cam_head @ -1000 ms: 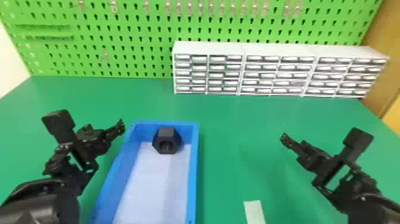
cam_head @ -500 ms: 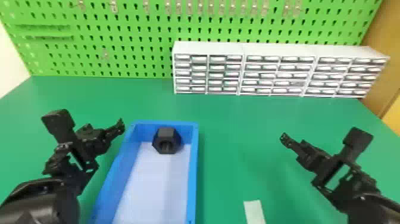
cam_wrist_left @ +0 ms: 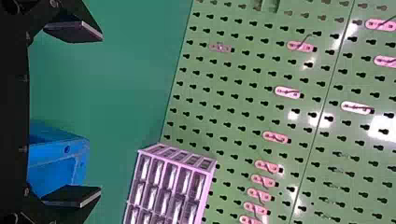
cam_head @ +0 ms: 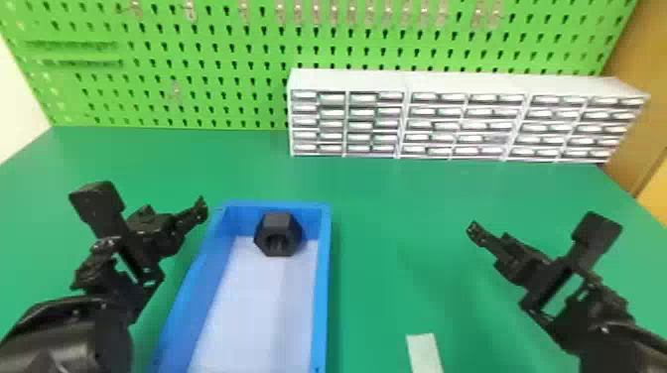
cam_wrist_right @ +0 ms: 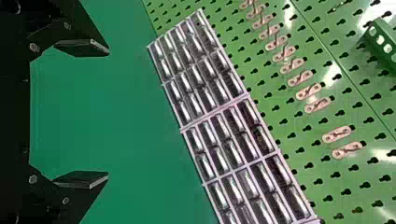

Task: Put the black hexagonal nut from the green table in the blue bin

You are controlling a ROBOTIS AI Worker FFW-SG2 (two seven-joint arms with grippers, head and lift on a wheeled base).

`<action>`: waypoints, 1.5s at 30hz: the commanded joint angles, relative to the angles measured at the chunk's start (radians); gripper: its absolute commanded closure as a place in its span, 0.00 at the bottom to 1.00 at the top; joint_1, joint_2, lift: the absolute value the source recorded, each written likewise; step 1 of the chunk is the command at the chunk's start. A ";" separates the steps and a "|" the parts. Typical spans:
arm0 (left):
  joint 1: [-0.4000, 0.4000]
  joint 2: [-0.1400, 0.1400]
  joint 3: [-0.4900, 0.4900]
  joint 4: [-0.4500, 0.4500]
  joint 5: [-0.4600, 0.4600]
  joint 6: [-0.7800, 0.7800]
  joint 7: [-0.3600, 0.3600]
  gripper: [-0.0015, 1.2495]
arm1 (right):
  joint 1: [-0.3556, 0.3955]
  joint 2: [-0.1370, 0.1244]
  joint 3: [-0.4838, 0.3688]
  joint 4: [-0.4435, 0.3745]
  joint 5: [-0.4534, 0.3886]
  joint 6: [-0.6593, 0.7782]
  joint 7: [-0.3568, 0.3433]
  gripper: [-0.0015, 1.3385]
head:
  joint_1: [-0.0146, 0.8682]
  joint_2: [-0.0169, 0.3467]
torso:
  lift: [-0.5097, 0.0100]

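Observation:
Inside the blue bin (cam_head: 321, 278), at its far end, rests the black hexagonal nut (cam_head: 279, 234), its hole facing the near side. Just left of the bin is my left gripper (cam_head: 201, 210), above the green table (cam_head: 397, 238); in the left wrist view the left gripper (cam_wrist_left: 95, 114) is open with nothing between its fingers, and a corner of the blue bin (cam_wrist_left: 58, 156) shows beyond them. My right gripper (cam_head: 472, 231) hangs over the table well to the right of the bin. In the right wrist view the right gripper (cam_wrist_right: 105, 114) stands open, holding nothing.
A white drawer cabinet (cam_head: 461, 119) stands along the table's back, in front of a green pegboard (cam_head: 198, 64) with small hooks. A pale strip (cam_head: 424, 353) lies near the front, right of the bin. A wooden panel (cam_head: 640, 114) rises at the right rear.

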 commanded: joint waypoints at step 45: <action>-0.013 0.000 -0.006 0.000 0.000 0.000 0.000 0.10 | -0.017 -0.011 0.020 0.000 0.008 0.003 0.000 0.25 | 0.77 0.14 | 0.79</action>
